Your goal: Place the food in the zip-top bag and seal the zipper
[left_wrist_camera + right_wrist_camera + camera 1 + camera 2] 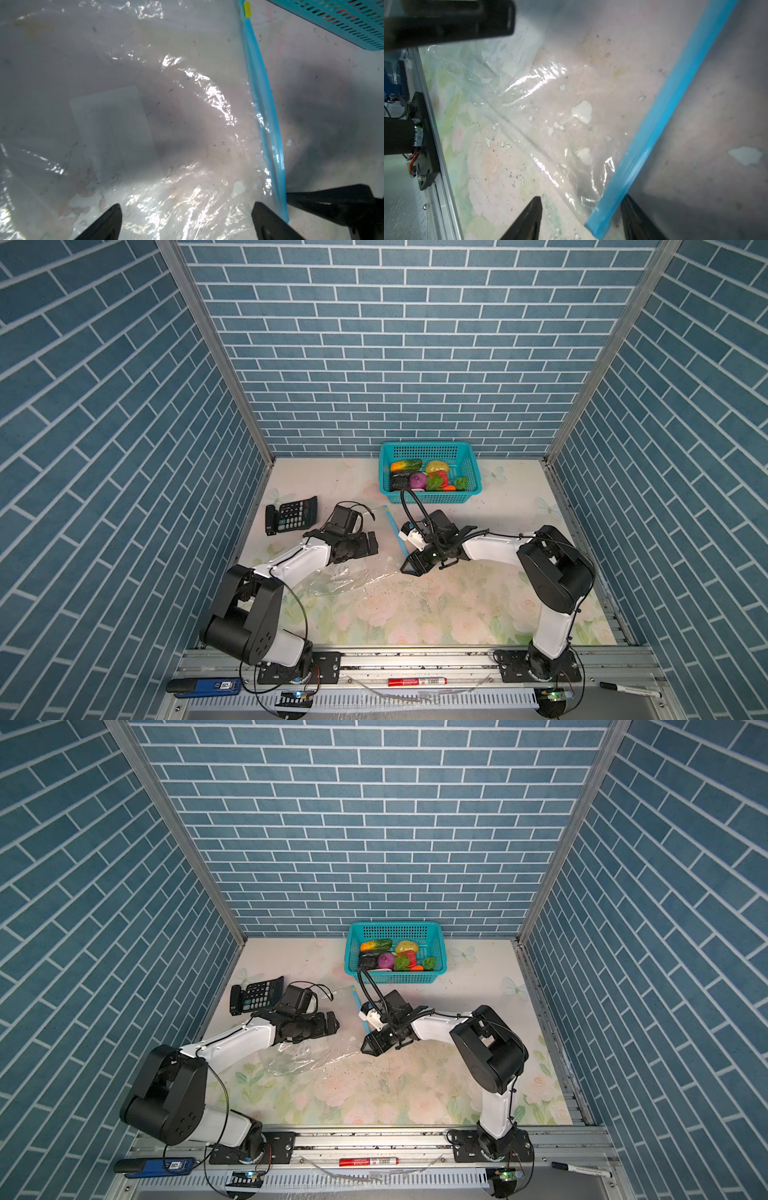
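Observation:
The food, including a purple onion [418,480], a yellow fruit [436,466] and a cucumber-like piece [406,465], lies in the teal basket [473,472] in both top views. The clear zip-top bag [361,572] [307,1058] lies flat between the arms. Its light-blue zipper [261,93] [664,116] has a yellow slider [247,9] at the far end. My left gripper [373,544] [187,207] hovers open over the bag's middle, near its white label [116,128]. The jaws of my right gripper [409,568] [582,199] stand apart around the bag's near zipper corner, not clamped.
A black desk telephone lies at the left wall. The basket stands against the back wall. On the front rail lie a red marker [417,681], a blue tool [203,686] and a black marker [629,689].

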`<state>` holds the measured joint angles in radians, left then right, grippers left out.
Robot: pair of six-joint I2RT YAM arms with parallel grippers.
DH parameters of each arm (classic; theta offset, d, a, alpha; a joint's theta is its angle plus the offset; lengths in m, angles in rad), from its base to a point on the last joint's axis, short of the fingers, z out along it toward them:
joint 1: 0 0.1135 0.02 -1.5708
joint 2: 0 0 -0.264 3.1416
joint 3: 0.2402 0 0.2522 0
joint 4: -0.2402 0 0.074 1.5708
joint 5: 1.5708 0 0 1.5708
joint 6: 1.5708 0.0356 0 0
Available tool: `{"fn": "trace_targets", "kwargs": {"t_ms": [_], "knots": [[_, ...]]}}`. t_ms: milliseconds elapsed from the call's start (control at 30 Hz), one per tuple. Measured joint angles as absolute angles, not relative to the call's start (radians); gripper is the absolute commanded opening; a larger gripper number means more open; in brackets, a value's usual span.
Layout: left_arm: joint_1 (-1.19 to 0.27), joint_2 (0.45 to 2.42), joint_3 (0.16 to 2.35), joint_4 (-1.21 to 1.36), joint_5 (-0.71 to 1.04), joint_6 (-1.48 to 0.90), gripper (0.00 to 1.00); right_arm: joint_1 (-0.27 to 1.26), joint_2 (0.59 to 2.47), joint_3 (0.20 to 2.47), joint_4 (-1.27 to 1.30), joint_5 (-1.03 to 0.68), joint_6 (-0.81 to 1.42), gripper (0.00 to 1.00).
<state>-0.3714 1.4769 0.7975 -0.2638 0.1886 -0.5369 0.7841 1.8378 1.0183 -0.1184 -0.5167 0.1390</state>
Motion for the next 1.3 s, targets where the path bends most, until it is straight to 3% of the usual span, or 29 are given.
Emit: {"fn": "trace_targets", "kwargs": {"t_ms": [433,1000,1300], "knots": [[-0.369,1.483,0.725,-0.186,0.207,-0.563,0.99,0.707,1.739,0.970,-0.001,-0.408,0.440,0.52],[-0.364,1.483,0.691,-0.144,0.232,-0.593,0.99,0.702,1.941,1.068,0.152,-0.472,0.495,0.41],[-0.362,1.493,0.689,-0.105,0.271,-0.613,0.99,0.704,1.989,1.071,0.222,-0.514,0.502,0.28]]}}
